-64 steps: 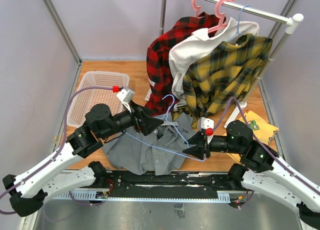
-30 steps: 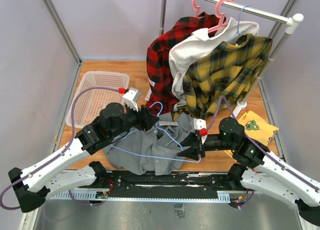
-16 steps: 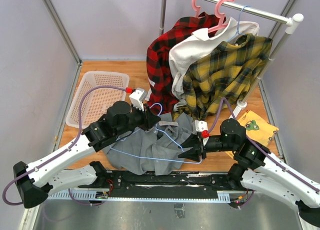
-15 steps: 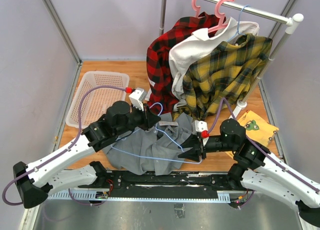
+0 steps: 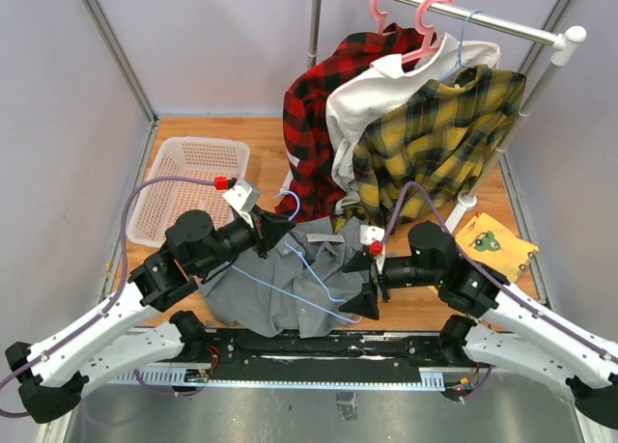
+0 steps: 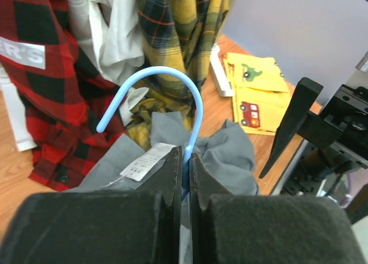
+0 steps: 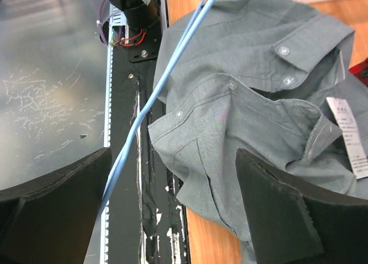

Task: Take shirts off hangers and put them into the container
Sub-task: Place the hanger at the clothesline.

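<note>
Stage of the task, seen from above and from both wrists. The left gripper [image 6: 184, 160] was clamped shut on the neck of a light-blue hanger [image 6: 196, 103], just beneath its hook, which rose directly ahead of the fingertips. The right gripper [image 5: 360, 284] was spread wide. One thin arm of the hanger was seen passing between its fingers in the right wrist view, but nothing was held there.

The grey shirt [image 7: 253, 103] was found crumpled on the table [image 5: 208, 126], below and between the two grippers, with its collar label just ahead of the left fingertips. The hanger's wire frame appeared to lie over the cloth rather than inside it. Whether it had been drawn fully free could not be told.

The container [image 5: 198, 142] stood to the outer side of the left gripper, close beside the grey shirt, and no garment was seen in it. Beyond both grippers, the red-and-black plaid shirt [image 5: 314, 124], the white shirt [image 5: 362, 100] and the yellow plaid shirt [image 5: 435, 134] hung from the rail [image 5: 502, 20].

The task was therefore judged to be at an early stage. One shirt had been brought down and was at or near separation from its hanger, none had been placed in the container, and three were left to be unhung.
</note>
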`<move>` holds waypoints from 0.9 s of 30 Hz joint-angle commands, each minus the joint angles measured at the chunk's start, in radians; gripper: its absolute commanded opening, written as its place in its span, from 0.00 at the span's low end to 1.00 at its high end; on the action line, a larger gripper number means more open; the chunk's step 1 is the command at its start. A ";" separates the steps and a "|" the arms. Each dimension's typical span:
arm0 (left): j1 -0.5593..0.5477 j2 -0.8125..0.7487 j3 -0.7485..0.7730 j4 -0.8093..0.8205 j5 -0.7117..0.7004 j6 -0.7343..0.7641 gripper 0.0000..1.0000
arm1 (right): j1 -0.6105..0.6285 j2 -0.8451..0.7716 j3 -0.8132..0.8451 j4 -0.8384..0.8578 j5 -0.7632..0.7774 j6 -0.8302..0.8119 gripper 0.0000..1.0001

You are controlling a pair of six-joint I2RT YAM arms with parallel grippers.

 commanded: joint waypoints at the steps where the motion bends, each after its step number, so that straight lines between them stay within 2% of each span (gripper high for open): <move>1: 0.002 0.025 0.033 -0.012 -0.058 0.079 0.01 | 0.007 0.073 0.053 0.005 -0.015 0.065 0.90; 7: 0.000 0.010 0.006 0.037 -0.185 0.123 0.01 | 0.010 0.215 0.091 0.034 -0.067 0.125 0.88; 12: 0.001 -0.043 -0.026 0.107 -0.224 0.158 0.01 | 0.020 0.348 0.151 -0.026 -0.080 0.121 0.78; 16: 0.000 -0.066 -0.027 0.083 -0.200 0.188 0.01 | 0.030 0.389 0.166 -0.014 -0.088 0.094 0.54; 21: 0.000 -0.116 -0.046 0.081 -0.226 0.176 0.01 | 0.031 0.388 0.158 0.023 -0.119 0.090 0.09; 23: 0.001 -0.131 -0.054 0.081 -0.240 0.173 0.12 | 0.031 0.380 0.164 0.000 -0.081 0.092 0.01; 27: 0.000 -0.144 -0.046 0.056 -0.140 0.167 0.60 | 0.031 0.335 0.169 -0.036 0.046 0.130 0.01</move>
